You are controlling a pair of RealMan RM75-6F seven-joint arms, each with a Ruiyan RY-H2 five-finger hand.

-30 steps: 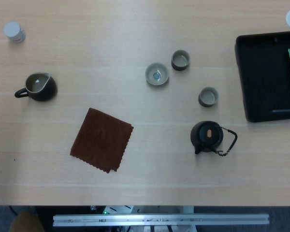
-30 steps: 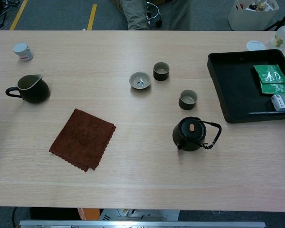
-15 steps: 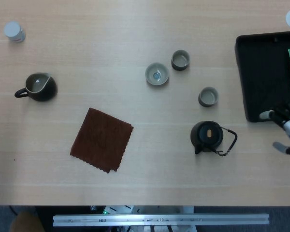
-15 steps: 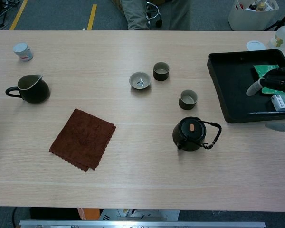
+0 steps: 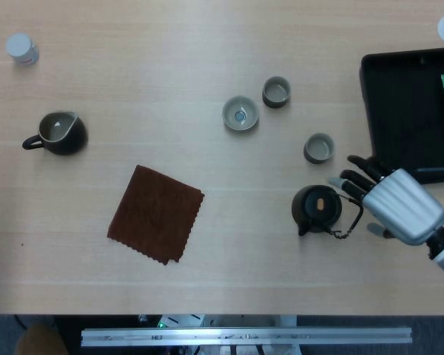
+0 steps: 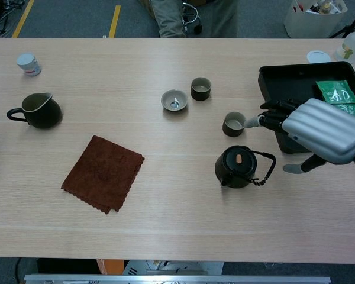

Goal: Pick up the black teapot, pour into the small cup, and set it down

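Note:
The black teapot (image 5: 317, 209) (image 6: 236, 167) stands upright on the wooden table, lid on, its wire handle turned to the right. A small grey cup (image 5: 319, 148) (image 6: 234, 124) sits just behind it. My right hand (image 5: 396, 203) (image 6: 319, 129) reaches in from the right edge, fingers apart and pointing left, holding nothing. Its fingertips (image 5: 339, 183) lie close to the teapot's handle, between the pot and the small cup; whether they touch it I cannot tell. My left hand is in neither view.
Two more cups (image 5: 276, 92) (image 5: 240, 114) stand further back at the centre. A black tray (image 5: 399, 89) with green packets lies at the right, behind my hand. A brown cloth (image 5: 155, 213), a dark pitcher (image 5: 58, 133) and a white jar (image 5: 21, 49) lie to the left.
My right hand came into view at the right edge and has moved left, from over the tray's front edge to just beside the teapot's handle. Nothing on the table has moved.

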